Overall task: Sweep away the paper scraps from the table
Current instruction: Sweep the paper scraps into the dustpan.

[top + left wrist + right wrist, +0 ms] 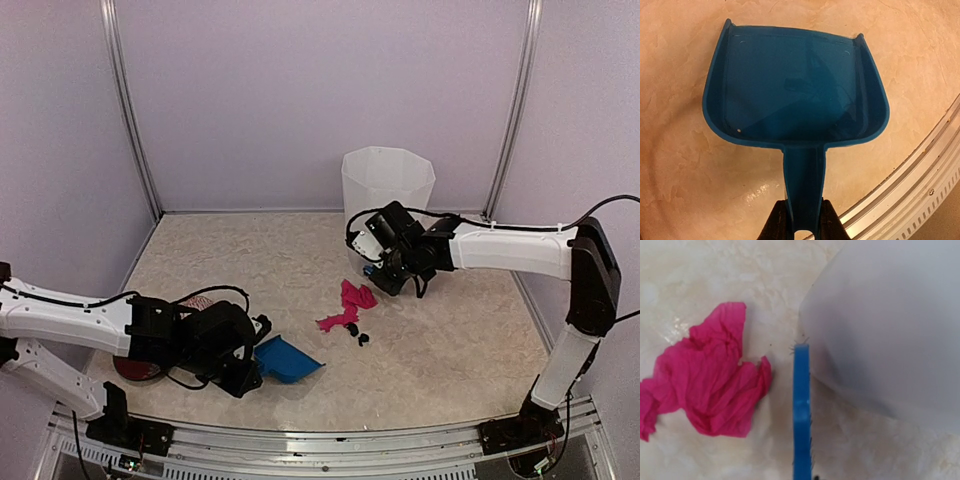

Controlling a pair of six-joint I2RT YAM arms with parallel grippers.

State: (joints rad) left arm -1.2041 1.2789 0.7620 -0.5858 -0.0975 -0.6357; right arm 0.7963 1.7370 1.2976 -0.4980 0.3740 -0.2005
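My dustpan [800,90] is glossy blue plastic, my brush [801,410] blue plastic too. The surface [680,165] is polished, marble-patterned, its rail [910,195] ribbed metal. The scraps [710,390] are crumpled matt pink paper; the bin [890,325] frosted white plastic.

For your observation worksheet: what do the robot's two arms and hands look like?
The left arm and right arm are built from smooth white tubular links with black joint housings. The left hand and right hand are black; the right carries a small white block. Thin black cables loop beside both wrists.
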